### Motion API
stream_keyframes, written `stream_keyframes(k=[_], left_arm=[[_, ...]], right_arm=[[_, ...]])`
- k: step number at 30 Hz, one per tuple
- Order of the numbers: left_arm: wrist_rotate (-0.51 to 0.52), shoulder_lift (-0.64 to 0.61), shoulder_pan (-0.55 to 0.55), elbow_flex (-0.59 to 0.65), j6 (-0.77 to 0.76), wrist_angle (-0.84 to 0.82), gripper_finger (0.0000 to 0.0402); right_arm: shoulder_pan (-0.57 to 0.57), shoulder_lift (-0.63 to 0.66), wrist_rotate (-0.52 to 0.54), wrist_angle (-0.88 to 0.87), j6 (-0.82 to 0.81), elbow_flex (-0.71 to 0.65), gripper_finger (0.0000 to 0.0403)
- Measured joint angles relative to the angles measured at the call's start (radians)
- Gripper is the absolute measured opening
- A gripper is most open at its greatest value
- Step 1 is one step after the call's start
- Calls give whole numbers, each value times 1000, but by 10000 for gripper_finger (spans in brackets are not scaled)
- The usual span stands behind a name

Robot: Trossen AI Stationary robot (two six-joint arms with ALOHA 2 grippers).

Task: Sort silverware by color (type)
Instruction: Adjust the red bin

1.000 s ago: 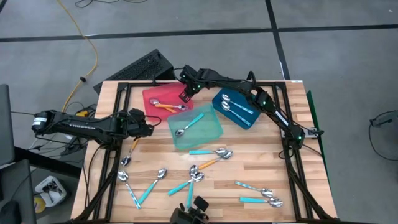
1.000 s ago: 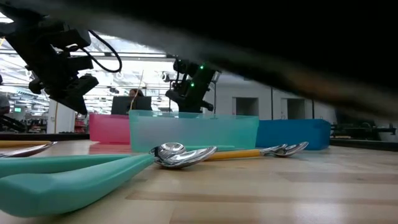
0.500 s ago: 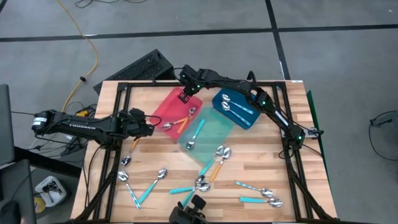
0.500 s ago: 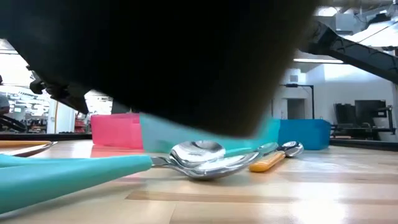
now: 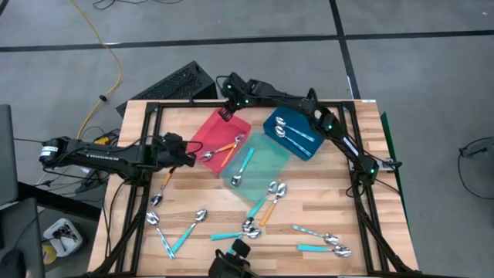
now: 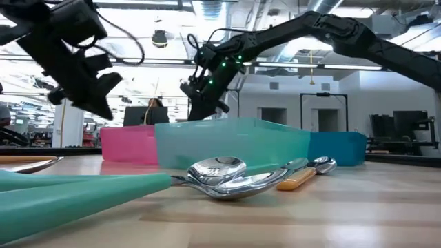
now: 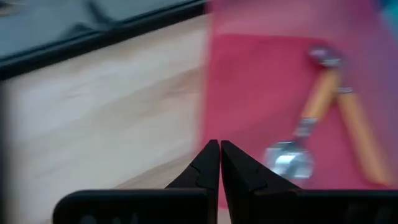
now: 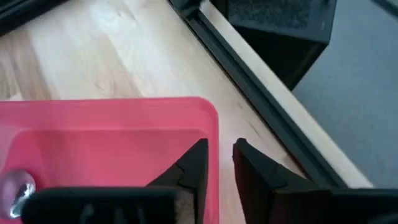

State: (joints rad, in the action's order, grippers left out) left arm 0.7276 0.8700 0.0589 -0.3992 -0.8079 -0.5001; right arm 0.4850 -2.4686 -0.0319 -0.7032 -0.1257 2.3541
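Nearest us, at the 6 o'clock edge of the pale wooden slat table (image 5: 309, 202), most of the small metal-bowled spoons with coloured handles (image 5: 251, 225) lie unsorted. Teal handles lie from 7 to 5 o'clock, bunched together only near 6 o'clock, and an orange-handled one (image 5: 270, 205) rests against its neighbours. We judge that any pick from this tangle could drag a second spoon along. Toward the centre, the translucent teal plastic tray (image 5: 270, 158) holds one teal-handled spoon (image 5: 243, 166). It sits skewed, pressed against the red plastic tray (image 5: 214, 127) at 11 o'clock and close to the blue plastic tray (image 5: 305, 148) at 1 o'clock. We cannot tell whether the edges overlap. If they do, a nudge to one tray would shift the others, and spoons could slide into the wrong colour. The left gripper (image 7: 219, 162) hangs at 10 o'clock by the red tray's side with its fingers pinched together, carrying nothing. It is close to the orange-handled spoons in the red tray (image 5: 224, 148), so a low sweep could knock them or shove the tray. Farthest off, at 12 o'clock, the right gripper (image 8: 217, 165) hovers over the red tray's far corner, its fingers a narrow gap apart and holding nothing. The tray wall lines up with that gap, so a descent or a pinch here could catch the rim and tip the contents out.
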Motion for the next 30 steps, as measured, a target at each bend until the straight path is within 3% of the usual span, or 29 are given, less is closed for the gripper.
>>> stream_keyframes(k=[5,8,13,18,30], left_arm=[[-77,1,-1,0,114,166,0],[-39,30,10,0,118,127,0],[-103,98,42,1,165,136,0],[-97,159,74,1,175,134,0],[-50,171,182,0,208,99,0]], right_arm=[[4,86,3,-75,29,-1,112],[7,139,4,-123,56,-1,112],[-1,196,12,-178,73,-2,112],[-12,242,13,-208,75,-2,112],[-49,291,39,-462,85,-2,111]])
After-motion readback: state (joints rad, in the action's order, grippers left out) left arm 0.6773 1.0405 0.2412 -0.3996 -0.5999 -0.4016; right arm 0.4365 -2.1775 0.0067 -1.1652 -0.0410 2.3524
